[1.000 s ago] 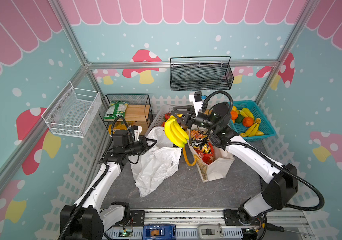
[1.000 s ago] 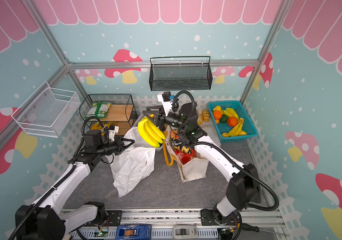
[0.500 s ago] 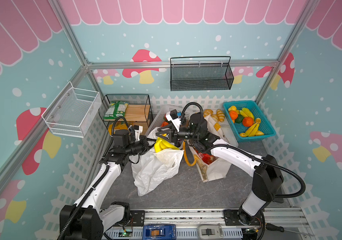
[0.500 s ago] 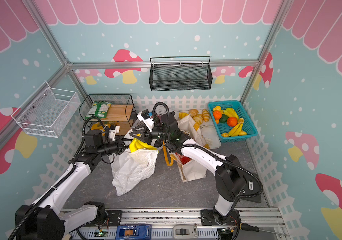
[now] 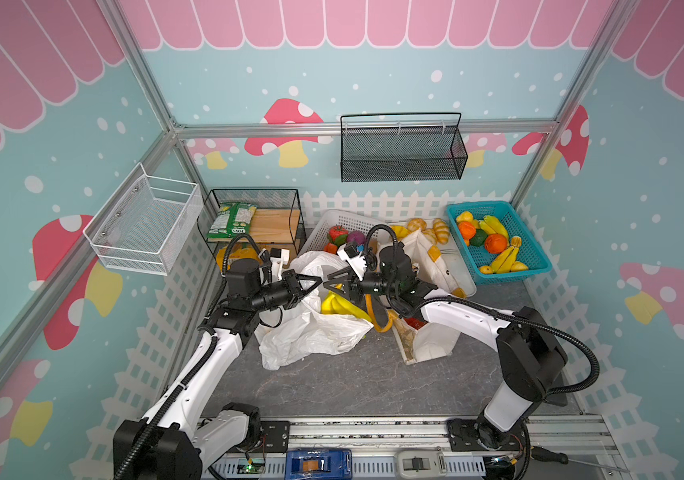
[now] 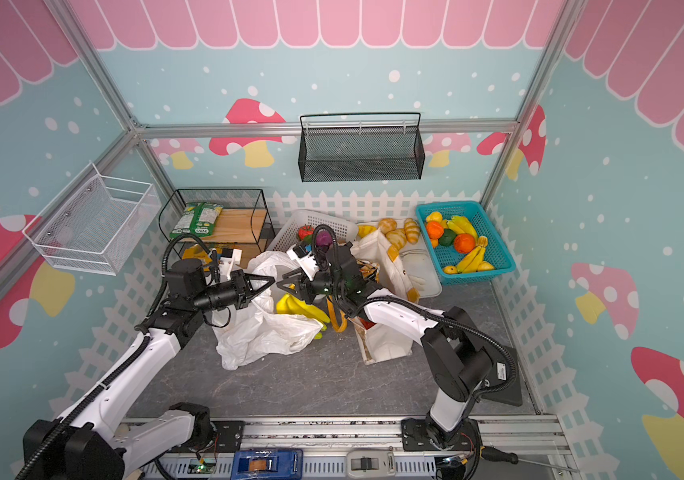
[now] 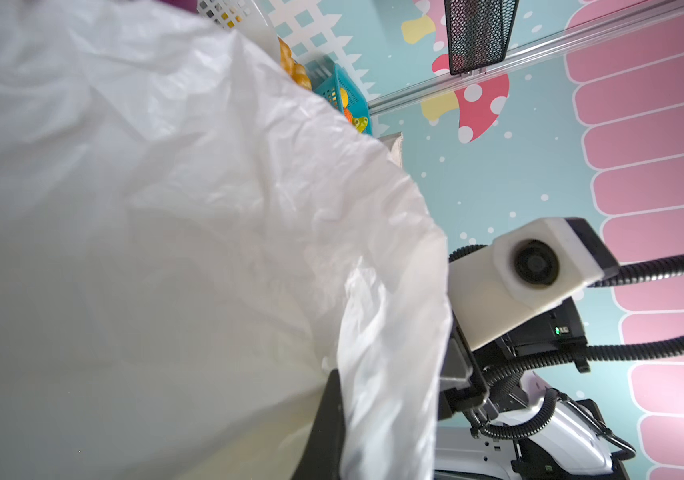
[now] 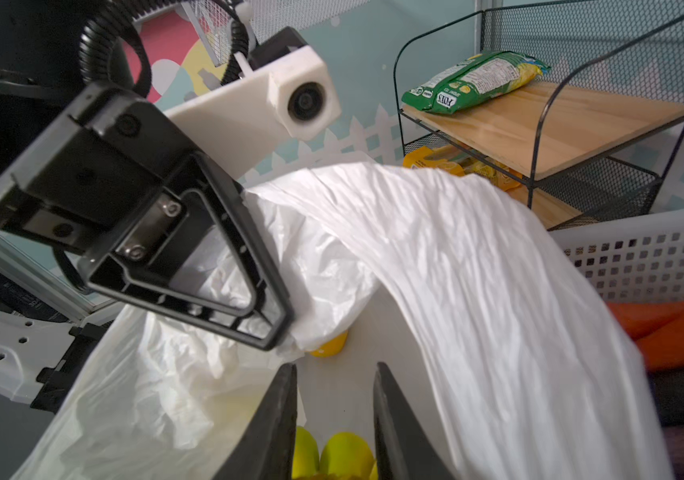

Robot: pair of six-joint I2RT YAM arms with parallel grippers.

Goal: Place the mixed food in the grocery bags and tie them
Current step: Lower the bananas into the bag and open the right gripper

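The thin, crinkly white plastic carrier bag [image 5: 311, 336] slumps on the grey surface [image 5: 332, 386], its mouth turned upward. The left jaws are clamped shut on a fold of the bag's rim, on the side away from the tote, and hold that lip raised. This looks like the loading step, and it goes well only if the lip is high and taut while the load goes in.

The right jaws reach over the bag's mouth from the opposite side, closed on a bunch of yellow toy bananas [image 5: 339, 305]. The right wrist view shows yellow fruit wedged between them. The bunch hangs just beneath those jaws, inside the mouth, but its tips seem to lie over the bag's tote-side rim. So sink it toward the bag's middle before letting go, or it may slide out.

Just beside the bag stands the boxy cream canvas tote [image 5: 431, 345]. Beyond the bag sits a white lattice basket [image 5: 332, 218], and farther off a teal plastic basket [image 5: 540, 253] of fruit.
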